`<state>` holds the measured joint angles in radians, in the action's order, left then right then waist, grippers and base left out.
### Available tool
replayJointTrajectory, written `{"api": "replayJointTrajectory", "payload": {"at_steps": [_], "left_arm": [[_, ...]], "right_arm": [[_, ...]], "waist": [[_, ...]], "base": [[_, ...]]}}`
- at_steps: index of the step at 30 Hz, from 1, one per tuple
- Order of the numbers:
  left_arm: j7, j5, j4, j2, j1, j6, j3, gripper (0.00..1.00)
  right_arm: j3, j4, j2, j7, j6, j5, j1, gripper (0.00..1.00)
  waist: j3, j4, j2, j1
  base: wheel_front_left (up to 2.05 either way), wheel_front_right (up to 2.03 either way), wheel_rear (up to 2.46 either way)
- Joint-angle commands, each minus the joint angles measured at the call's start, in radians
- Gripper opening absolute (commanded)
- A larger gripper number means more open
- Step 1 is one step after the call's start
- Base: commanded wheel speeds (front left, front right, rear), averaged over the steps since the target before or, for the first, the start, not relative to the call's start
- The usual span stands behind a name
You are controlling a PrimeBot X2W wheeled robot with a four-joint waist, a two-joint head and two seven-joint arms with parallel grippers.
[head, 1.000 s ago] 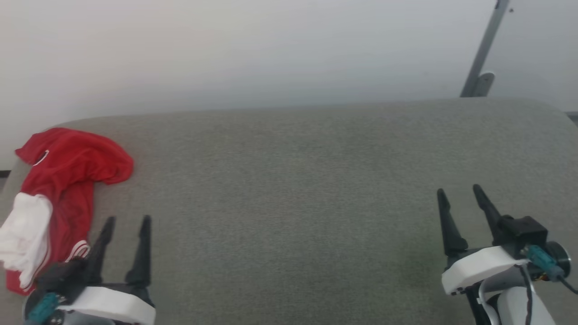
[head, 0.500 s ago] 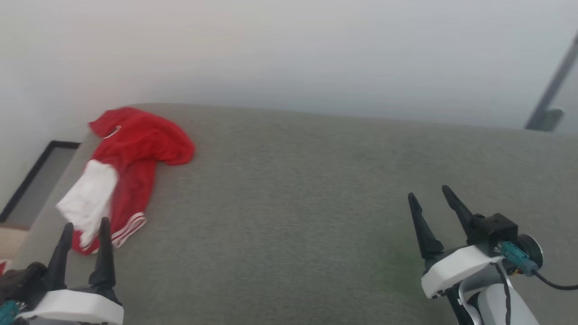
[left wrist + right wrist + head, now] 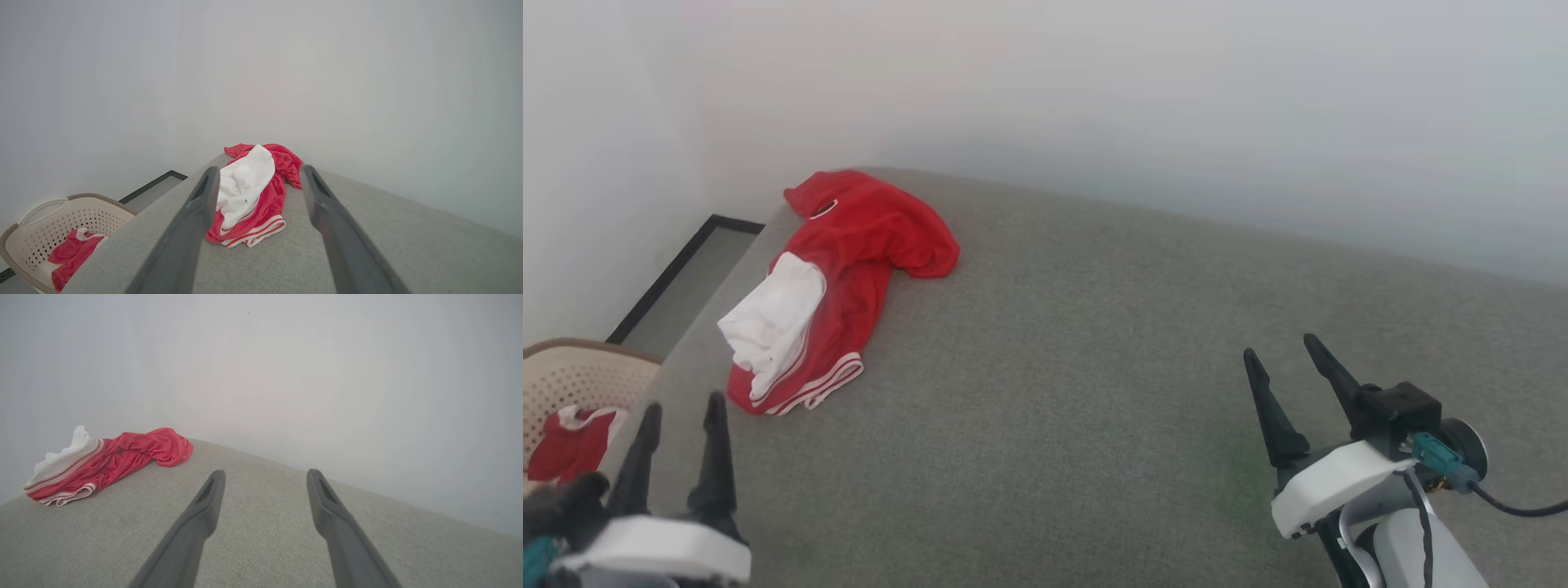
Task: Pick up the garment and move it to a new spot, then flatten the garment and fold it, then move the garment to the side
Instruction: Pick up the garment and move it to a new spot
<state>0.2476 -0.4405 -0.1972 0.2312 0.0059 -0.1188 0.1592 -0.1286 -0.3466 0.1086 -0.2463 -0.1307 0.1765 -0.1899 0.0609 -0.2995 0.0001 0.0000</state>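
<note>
The garment (image 3: 866,237) is lying crumpled, untouched (pickup is pending). The left tool (image 3: 685,402) and right tool (image 3: 1280,345) are standing spread, empty; the left probably needs to reach forward.

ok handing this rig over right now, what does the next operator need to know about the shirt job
Bright red thin-fabric T-shirt with white sleeves and striped trim: crumpled heap at the far left corner of the grey fabric-covered surface, untouched.
Left gripper: open, empty, at the surface's near left edge, pointing toward the shirt.
Right gripper: open, empty, over the surface's right side, away from the shirt.
Beige perforated plastic basket beside the surface holds another red garment.
Done: nothing. Left: pick up, move, flatten, fold, set aside.
</note>
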Motion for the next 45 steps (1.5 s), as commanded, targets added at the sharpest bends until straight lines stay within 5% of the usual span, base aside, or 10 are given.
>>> {"api": "replayJointTrajectory", "payload": {"at_steps": [1, 16, 28, 39, 43, 44, 45], "left_arm": [[-0.019, -0.005, -0.003, 0.017, -0.044, 0.001, -0.006, 1.00], [-0.223, -0.092, -0.228, 0.177, -0.464, -0.011, -0.060, 1.00], [-0.410, -0.144, -0.644, 0.280, -0.854, -0.004, -0.091, 1.00], [-0.665, -0.127, -0.966, 0.234, -0.997, 0.017, -0.170, 1.00], [-0.660, -0.127, -1.017, 0.208, -1.009, 0.012, -0.188, 1.00], [-0.645, -0.135, -1.021, 0.206, -1.016, 0.009, -0.184, 0.86], [-0.610, -0.128, -1.014, 0.216, -1.027, 0.008, -0.186, 0.00]], "right_arm": [[-0.001, 0.004, 0.006, -0.002, 0.000, 0.007, -0.014, 1.00], [-0.002, 0.131, 0.074, 0.067, 0.000, -0.022, -0.144, 1.00], [0.030, 0.293, 0.116, 0.138, 0.000, -0.060, -0.247, 1.00], [0.052, 0.374, 0.132, 0.173, 0.000, -0.077, -0.254, 1.00], [0.051, 0.386, 0.132, 0.183, 0.000, -0.082, -0.259, 1.00], [0.051, 0.387, 0.132, 0.183, 0.000, -0.081, -0.261, 1.00], [0.052, 0.388, 0.134, 0.185, 0.000, -0.084, -0.262, 1.00]], "waist": [[-0.013, -0.004, -0.0001, 0.0000], [-0.270, 0.105, -0.0001, 0.0000], [-0.574, 0.207, -0.0001, 0.0000], [-0.679, 0.212, -0.0001, 0.0000], [-0.686, 0.208, -0.0001, 0.0000], [-0.685, 0.207, -0.0001, 0.0000], [-0.683, 0.206, -0.0001, 0.0000]], "base": [[0.00, 0.00, 0.00], [0.00, 0.00, 0.00], [0.00, 0.00, 0.00], [0.00, 0.00, 0.00], [0.00, 0.00, 0.00], [0.00, 0.00, 0.00], [0.00, 0.00, 0.00]]}}
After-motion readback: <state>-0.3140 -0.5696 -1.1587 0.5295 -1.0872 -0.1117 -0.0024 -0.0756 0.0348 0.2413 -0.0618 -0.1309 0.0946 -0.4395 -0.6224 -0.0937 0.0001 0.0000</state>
